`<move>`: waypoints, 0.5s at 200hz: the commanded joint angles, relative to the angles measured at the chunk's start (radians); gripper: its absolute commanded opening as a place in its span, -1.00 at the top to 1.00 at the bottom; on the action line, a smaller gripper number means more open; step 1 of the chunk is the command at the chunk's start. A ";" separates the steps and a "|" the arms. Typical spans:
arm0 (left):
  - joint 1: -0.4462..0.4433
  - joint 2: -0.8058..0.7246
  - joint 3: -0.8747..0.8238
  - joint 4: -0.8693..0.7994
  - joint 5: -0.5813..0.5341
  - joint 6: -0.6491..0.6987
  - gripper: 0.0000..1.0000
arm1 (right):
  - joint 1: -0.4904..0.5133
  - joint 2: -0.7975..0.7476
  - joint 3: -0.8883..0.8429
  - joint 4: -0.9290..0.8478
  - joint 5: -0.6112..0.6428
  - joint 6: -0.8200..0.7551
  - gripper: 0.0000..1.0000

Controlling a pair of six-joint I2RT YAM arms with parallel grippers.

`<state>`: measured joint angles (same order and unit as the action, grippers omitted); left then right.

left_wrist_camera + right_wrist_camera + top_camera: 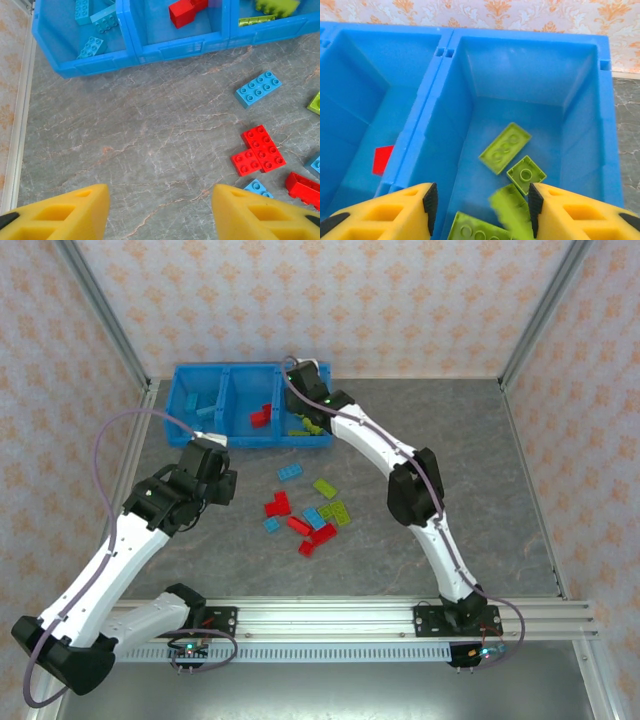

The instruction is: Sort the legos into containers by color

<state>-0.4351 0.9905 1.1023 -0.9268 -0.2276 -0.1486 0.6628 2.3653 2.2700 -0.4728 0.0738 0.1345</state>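
Fingers point(385, 212) of the right gripper point(482, 200) were spread wide over the tray point(445, 60), above its right bin. A blurry green brick point(512, 212) was between them, not pinched. The left gripper point(160, 200) was spread too, empty, over the table point(150, 140) near loose red bricks point(260, 150).

Top external: fixed high above and behind the arms point(120, 550), tilted down and forward, far enough back to take in the whole grey surface point(500, 500) out to the blue tray point(250, 438) at its far side. Left wrist: set over the left tool point(160, 200), near the surface, facing forward and down toward the tray's front wall. Right wrist: over the right tool point(482, 205), very close above the tray's rightmost compartment. Tray common to all three; loose bricks point(305, 515) common to top and left wrist.
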 commanded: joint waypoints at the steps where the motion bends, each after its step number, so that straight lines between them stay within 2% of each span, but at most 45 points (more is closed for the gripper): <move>1: 0.008 0.037 0.000 -0.014 -0.001 -0.025 -0.18 | 0.002 -0.193 -0.088 -0.087 -0.065 0.037 -0.04; 21: 0.003 0.092 0.023 -0.043 0.068 -0.122 -0.18 | 0.004 -0.398 -0.309 -0.076 -0.180 0.051 -0.06; 51: -0.051 0.138 -0.060 0.094 0.210 -0.299 -0.15 | 0.003 -0.760 -0.749 0.048 -0.333 0.094 -0.18; 80: -0.109 0.237 -0.123 0.228 0.182 -0.502 0.04 | 0.008 -1.014 -1.047 0.085 -0.347 0.172 -0.31; 100: -0.118 0.316 -0.162 0.289 0.171 -0.559 0.20 | 0.008 -1.108 -1.169 0.071 -0.343 0.215 -0.34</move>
<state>-0.5446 1.2358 0.9859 -0.7586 -0.0525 -0.5438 0.6670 1.3113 1.2343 -0.4088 -0.2382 0.2695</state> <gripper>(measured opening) 0.429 0.666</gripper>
